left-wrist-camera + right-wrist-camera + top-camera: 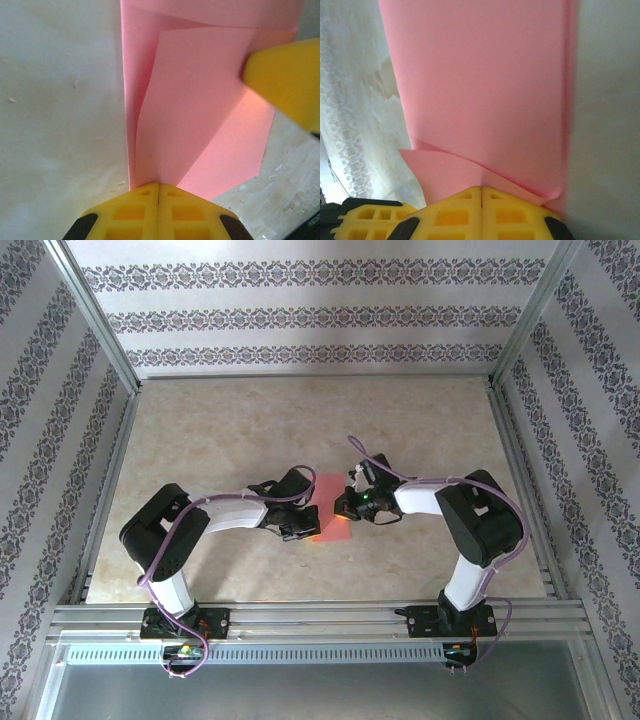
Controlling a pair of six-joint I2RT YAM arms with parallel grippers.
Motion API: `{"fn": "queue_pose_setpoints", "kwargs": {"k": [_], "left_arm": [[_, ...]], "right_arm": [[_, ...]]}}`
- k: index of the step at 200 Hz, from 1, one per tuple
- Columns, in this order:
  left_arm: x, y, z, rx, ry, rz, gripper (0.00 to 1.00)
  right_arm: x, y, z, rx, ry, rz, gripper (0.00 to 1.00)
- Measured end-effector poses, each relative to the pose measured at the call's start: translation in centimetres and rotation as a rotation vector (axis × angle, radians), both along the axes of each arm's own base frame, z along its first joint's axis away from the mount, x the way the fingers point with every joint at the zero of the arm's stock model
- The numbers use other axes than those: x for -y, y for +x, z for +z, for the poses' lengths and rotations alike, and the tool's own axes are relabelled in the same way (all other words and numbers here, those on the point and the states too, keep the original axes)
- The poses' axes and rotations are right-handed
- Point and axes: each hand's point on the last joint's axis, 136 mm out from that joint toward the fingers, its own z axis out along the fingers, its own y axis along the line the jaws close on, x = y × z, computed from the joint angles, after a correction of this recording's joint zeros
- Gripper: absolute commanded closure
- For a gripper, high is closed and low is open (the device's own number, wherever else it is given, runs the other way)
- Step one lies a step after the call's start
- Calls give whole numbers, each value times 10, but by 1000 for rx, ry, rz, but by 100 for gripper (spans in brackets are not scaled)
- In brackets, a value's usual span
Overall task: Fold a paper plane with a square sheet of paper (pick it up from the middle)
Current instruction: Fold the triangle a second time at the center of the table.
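Nearest the camera in the top view, two arms (190,530) rise from the near rail and bend inward until their wrists almost meet at mid-table.

In its wrist view the left gripper (159,186) has its two yellow fingers pressed together with no gap, and the edge of the paper (200,110) runs straight into the seam, so it appears clamped on that edge. The right gripper (481,189) is likewise closed, with a folded corner of the paper (485,90) tucked under its tips, pinched from the opposite side.

The paper (330,502) lies flat on the table (250,430) between the two grippers, roughly central. It is already part-folded, with one flap creased over the lower layer.

It should handle as very light, thin and limp. It will likely sag when lifted by one edge, crease wherever it is squeezed, and tear if the two grips pull against each other. On this smooth table it probably slides easily, so a single push may shift it rather than fold it. The safest hold looks to be a light pinch at an edge or along a finished crease, where the doubled layers are stiffer; for lifting, the middle fold should balance it best.

Beyond the paper are bare table and the patterned walls (320,315).

Count: one paper, two arms, two grippers, one table.
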Motion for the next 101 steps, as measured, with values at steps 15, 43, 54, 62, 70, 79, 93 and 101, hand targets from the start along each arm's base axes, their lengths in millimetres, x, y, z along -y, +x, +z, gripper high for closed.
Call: {"fn": "queue_pose_setpoints", "kwargs": {"k": [15, 43, 54, 62, 70, 79, 93, 101], "left_arm": [[0, 0, 0, 3, -5, 0, 100], [0, 1, 1, 8, -12, -20, 100], [1, 1, 1, 15, -11, -38, 100], [1, 2, 1, 16, -10, -50, 100], [1, 2, 1, 16, -8, -67, 100], [1, 3, 2, 17, -7, -86, 100], [1, 3, 2, 17, -5, -115, 100], [1, 3, 2, 20, -4, -131, 100]], "right_arm": [[11, 9, 0, -11, 1, -28, 95], [41, 34, 1, -8, -42, -119, 95], [54, 40, 2, 0, -71, -156, 95], [64, 43, 4, 11, -101, -178, 94], [71, 45, 7, 22, -121, -194, 94], [75, 45, 13, 35, -132, -203, 94], [72, 45, 27, 71, -124, -198, 94], [67, 43, 33, 87, -116, -186, 94]]}}
